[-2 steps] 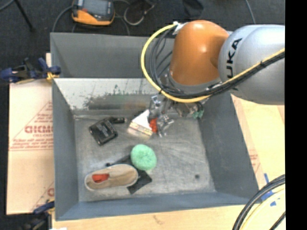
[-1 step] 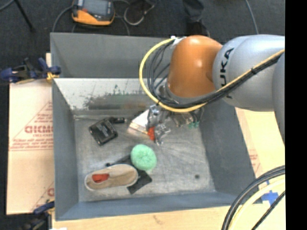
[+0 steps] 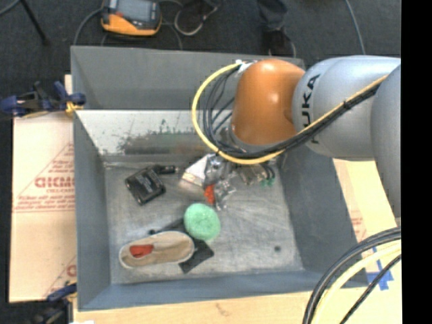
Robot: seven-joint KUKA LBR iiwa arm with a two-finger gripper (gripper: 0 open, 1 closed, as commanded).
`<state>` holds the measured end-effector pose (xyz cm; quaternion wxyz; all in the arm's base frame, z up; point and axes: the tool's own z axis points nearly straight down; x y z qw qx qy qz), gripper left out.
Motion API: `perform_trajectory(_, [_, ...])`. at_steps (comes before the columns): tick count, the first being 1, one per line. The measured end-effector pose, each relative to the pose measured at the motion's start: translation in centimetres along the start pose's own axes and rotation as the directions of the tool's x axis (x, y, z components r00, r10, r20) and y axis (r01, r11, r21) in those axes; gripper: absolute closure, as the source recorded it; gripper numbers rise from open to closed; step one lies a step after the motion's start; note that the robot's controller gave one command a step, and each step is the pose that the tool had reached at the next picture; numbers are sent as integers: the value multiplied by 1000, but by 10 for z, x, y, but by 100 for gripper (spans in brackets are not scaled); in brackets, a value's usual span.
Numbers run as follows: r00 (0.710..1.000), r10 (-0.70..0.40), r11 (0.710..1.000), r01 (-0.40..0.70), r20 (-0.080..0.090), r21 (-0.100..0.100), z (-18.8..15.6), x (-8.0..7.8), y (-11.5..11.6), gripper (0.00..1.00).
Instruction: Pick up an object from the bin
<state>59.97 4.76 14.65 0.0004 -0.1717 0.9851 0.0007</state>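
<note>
My gripper (image 3: pixel 220 189) hangs low in the middle of the bin, under the orange cover. A small red thing (image 3: pixel 209 194) shows right beside its fingertips; I cannot make out whether it lies between them. Just below sits a green ball (image 3: pixel 202 221). A pale, whitish object (image 3: pixel 193 173) lies to the gripper's left, partly hidden by it. Something with a green bit (image 3: pixel 268 179) peeks out to the right of the gripper.
A black blocky item (image 3: pixel 144 185) lies at the bin's left. A beige slipper-like shoe with a red inside (image 3: pixel 156 250) rests near the front wall, a black flat piece (image 3: pixel 197 257) tucked at its right end. The arm covers the bin's back right.
</note>
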Motion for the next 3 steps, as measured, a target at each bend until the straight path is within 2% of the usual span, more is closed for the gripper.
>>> perform_trajectory(1, [1000,0,1000,0,-4,1,-42,-1,1,100])
perform_trajectory(2, [1000,-1,1000,1,3,3,-83,0,7,100])
perform_trajectory(3, [994,-111,994,111,1,1,-123,4,-8,100])
